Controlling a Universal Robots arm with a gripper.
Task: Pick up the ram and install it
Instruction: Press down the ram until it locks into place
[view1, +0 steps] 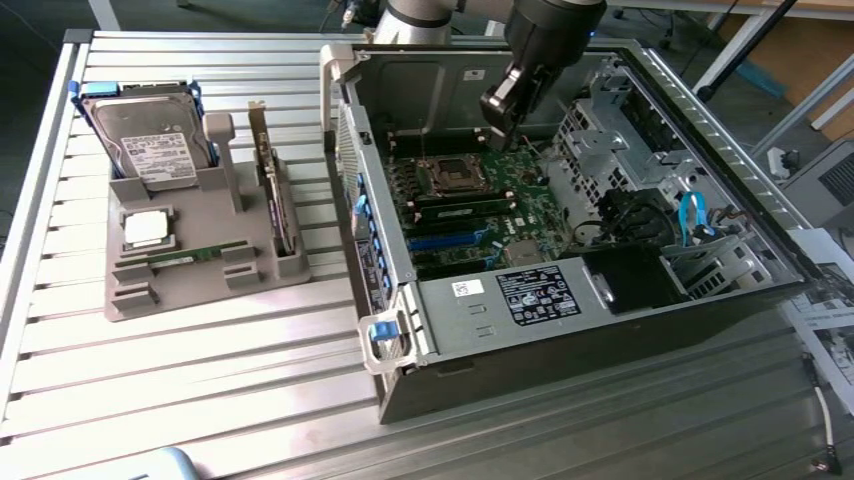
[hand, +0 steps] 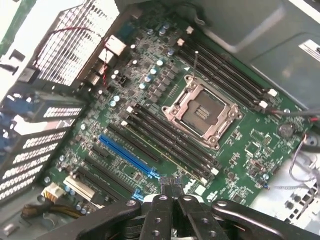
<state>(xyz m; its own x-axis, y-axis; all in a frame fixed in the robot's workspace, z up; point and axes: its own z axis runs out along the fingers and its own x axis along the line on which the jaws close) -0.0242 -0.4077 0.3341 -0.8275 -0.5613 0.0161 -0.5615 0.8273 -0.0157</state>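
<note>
Over motherboard (hand: 150, 115) inside case (view1: 561, 330): claw (hand: 171, 186) closed, empty. Ram (view1: 183, 257) in tray (view1: 200, 290) on desk (view1: 160, 400). Pick-up step pending.

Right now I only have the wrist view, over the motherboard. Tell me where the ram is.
Observer: A ram stick lies flat in the gray holder, outside the computer case, on the exterior view's left.
Operator: List what else sits in that holder.
Observer: A hard drive, a silver processor chip and an upright expansion card.
Operator: Place the gripper for me.
Observer: The gripper hangs inside the open case, well apart from the holder.
</note>
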